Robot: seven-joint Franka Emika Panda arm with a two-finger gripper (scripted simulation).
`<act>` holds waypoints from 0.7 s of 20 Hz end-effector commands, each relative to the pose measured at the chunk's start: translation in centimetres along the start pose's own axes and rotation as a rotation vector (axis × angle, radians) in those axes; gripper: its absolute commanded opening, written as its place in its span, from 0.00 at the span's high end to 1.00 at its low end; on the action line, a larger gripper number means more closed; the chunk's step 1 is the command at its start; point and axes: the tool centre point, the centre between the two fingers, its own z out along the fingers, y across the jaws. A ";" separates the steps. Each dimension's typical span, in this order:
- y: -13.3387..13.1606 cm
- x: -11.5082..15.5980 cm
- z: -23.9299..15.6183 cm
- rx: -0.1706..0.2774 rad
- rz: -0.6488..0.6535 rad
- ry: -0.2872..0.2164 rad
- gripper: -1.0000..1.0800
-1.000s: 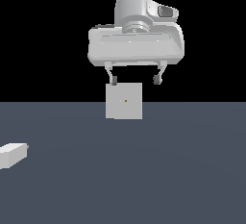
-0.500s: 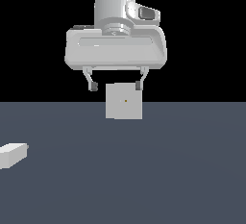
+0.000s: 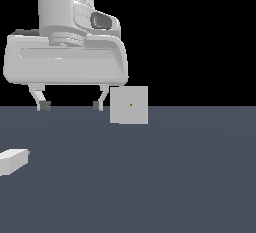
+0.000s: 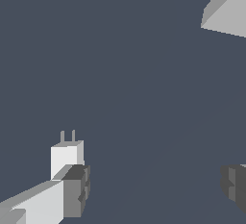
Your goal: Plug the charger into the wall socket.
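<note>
The tool (image 3: pixel 71 106) hangs spread and empty; below it lies the white two-pronged charger (image 4: pixel 67 157), socket (image 3: pixel 129 105) beside.

Charger (image 4: pixel 67 158) with two prongs beside one fingertip (image 4: pixel 77 189) of wide-spread end effector (image 4: pixel 156 187); wall socket (image 4: pixel 228 14) corner visible.
</note>
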 end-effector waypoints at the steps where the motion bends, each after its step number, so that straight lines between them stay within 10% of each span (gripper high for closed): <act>1: -2.2 -0.7 0.8 0.003 -0.014 0.023 0.04; 14: -8.5 -2.4 3.4 0.004 -0.054 0.090 0.04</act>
